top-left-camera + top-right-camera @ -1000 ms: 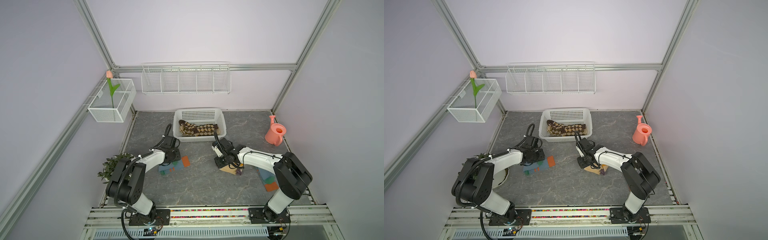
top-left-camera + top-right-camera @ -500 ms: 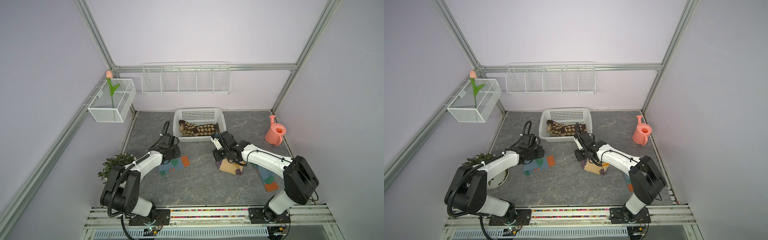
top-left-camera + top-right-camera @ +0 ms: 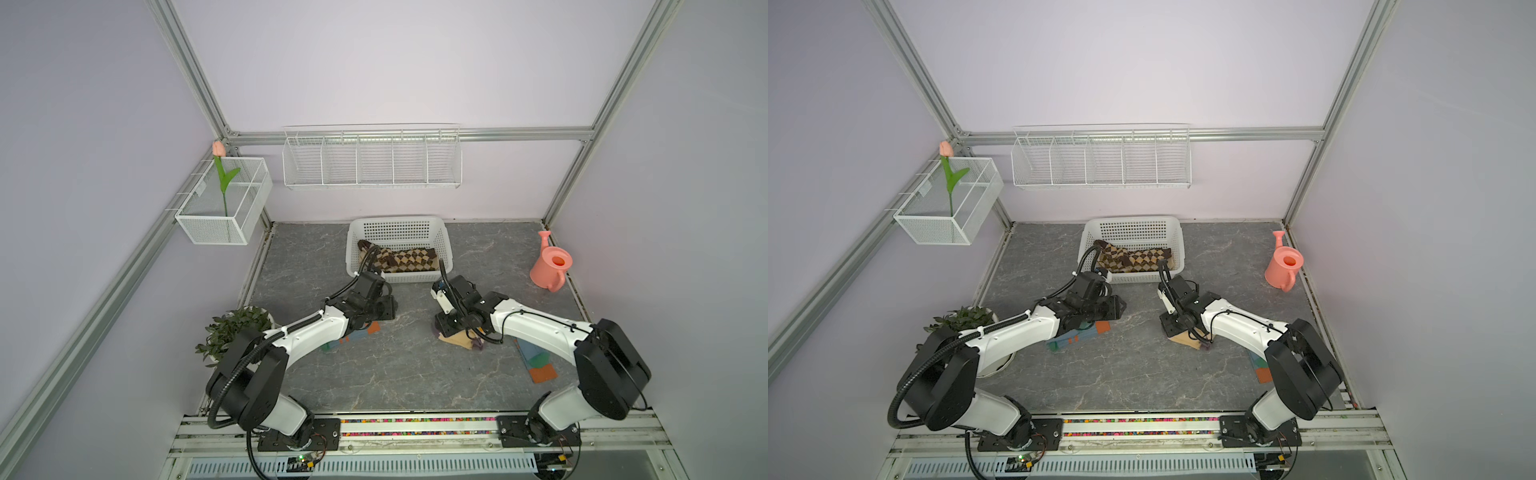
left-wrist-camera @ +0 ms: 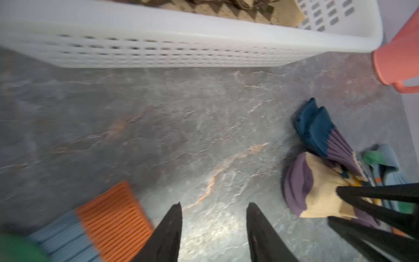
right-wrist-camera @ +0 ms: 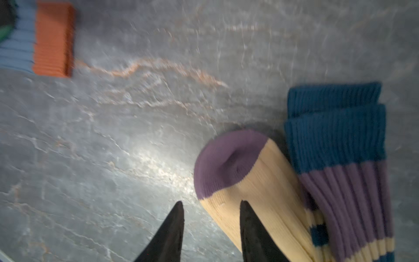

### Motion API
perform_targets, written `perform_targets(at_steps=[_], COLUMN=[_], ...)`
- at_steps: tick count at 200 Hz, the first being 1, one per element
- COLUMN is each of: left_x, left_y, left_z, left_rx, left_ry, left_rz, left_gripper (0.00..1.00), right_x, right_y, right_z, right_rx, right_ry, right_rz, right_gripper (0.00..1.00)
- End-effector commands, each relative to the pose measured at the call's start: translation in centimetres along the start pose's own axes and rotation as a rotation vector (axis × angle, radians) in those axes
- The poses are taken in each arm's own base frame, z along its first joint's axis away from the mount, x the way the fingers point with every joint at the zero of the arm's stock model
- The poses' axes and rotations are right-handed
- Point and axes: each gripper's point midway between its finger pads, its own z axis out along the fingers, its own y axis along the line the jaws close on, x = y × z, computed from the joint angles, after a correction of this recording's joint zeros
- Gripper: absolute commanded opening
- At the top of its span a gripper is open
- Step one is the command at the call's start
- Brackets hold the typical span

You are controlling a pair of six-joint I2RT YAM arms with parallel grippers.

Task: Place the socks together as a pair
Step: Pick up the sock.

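Right gripper (image 5: pixel 212 204) stood apart, empty — cream striped socks (image 5: pixel 260 181) lay paired at its tip. Left gripper (image 4: pixel 215 204) apart too, orange-cuffed sock (image 4: pixel 108 211) just beside; its mate (image 3: pixel 538 363) lay beside right arm (image 3: pixel 536 328) — that arm nearer.

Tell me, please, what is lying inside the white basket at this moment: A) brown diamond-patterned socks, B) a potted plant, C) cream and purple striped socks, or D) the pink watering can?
A: the brown diamond-patterned socks lie inside the white basket, while the cream and purple socks and the pink watering can sit outside it on the grey table.
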Motion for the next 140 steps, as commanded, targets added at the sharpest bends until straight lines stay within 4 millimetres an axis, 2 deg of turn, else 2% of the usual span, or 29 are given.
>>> perform_targets(at_steps=[1, 28, 82, 113, 140], left_x=[-0.5, -0.2, 0.5, 0.6, 0.9], left_y=[-3.7, -4.5, -3.6, -3.3, -3.1], left_z=[1.6, 2.9, 3.6, 3.4, 3.3], left_rx=[0.089, 0.104, 0.077, 0.072, 0.065], left_ry=[-0.004, 0.010, 0.018, 0.015, 0.017], left_rz=[0.016, 0.012, 0.005, 0.003, 0.005], left_gripper=[0.50, 0.50, 0.50, 0.50, 0.50], right_x=[-0.5, -1.1, -1.2, -0.9, -1.2], right_y=[0.2, 1.2, 1.3, 0.6, 0.7], right_z=[0.8, 1.3, 3.0, 4.1, 3.4], right_rx=[-0.025, -0.065, -0.052, -0.014, -0.022], right_ry=[-0.025, -0.043, -0.018, 0.006, -0.012], right_rz=[0.033, 0.041, 0.031, 0.036, 0.043], right_gripper=[0.43, 0.44, 0.42, 0.29, 0.16])
